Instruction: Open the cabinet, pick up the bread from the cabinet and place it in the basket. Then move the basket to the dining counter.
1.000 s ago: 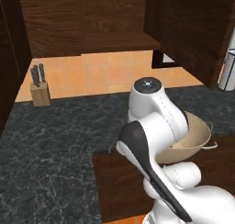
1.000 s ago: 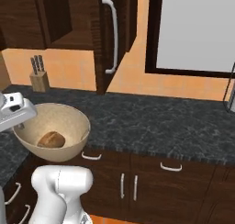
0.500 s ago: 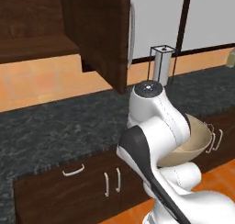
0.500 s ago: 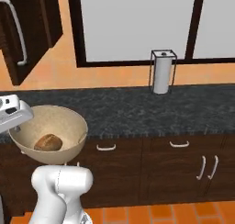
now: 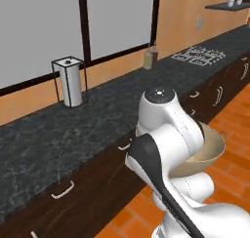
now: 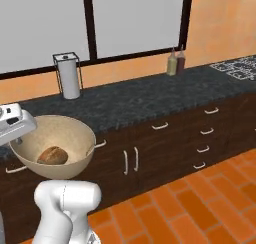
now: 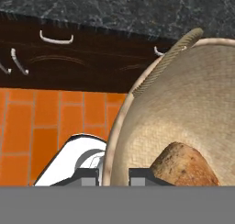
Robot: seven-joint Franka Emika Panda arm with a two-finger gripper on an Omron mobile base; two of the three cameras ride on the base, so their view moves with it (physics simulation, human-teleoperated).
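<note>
**Basket held aloft with bread inside**

The wide round tan basket [image 6: 55,147] hangs in the air above the orange brick floor [image 6: 200,203], in front of the black speckled stone counter [image 6: 140,100], mouth upward. The gripper [image 7: 113,175] is clamped on its rim, one finger on each side of the wall. The brown bread loaf [image 6: 52,155] lies on the basket's speckled bottom, its long axis roughly level, running across the right base view.

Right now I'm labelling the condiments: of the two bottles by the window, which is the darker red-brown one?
The right-hand bottle, nearer the stovetop. Its neighbour, the left-hand bottle, is a paler yellowish green.
</note>
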